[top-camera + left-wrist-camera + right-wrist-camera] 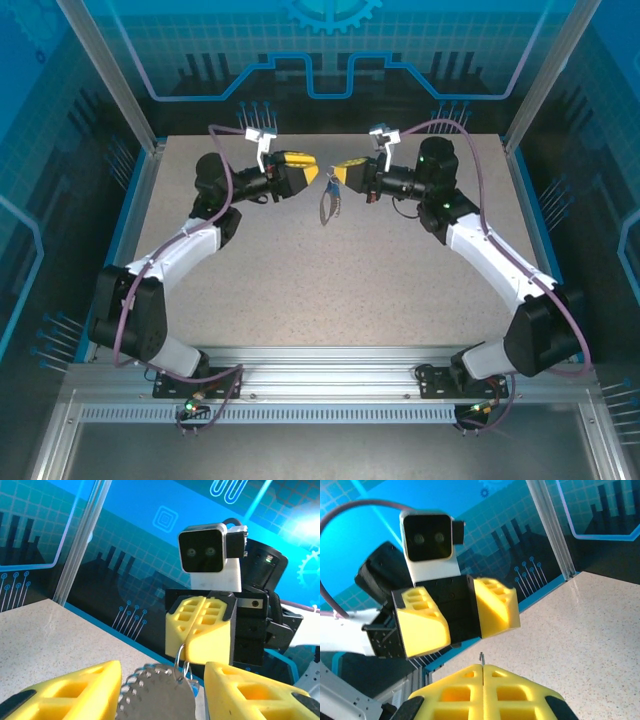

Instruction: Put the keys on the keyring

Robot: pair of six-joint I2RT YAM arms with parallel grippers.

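While the right pincer (340, 176) is closed nearly fully, with a thin gap between its fingers, on the metal end of the keyring (327, 207), the dark strap hangs free beneath it, above the counter (300, 300) and apart from it. The left pincer (312, 172) faces it tip to tip, just beside it, about half open and gripping nothing.

In the left wrist view, a thin wire ring (183, 662) emerges from the seam of the right pincer (201, 630) and reaches toward the gap of the left pincer (162, 669). A silver toothed-edged piece (155, 697) behind the ring is too close to the lens to identify. In the right wrist view, a short metal tip (481, 657) projects from the right pincer (482, 669) toward the left pincer (462, 615).

A small blue spot at the right pincer's tips is probably the head of the key (334, 186). Whether the key is already threaded cannot be told.

Step in hand, as judged: presenting the ring for two-arm threading. The next move calls for the left pincer to advance slightly, centre the ring between its pads, and close without twisting the ring out of the right pincer's hold.
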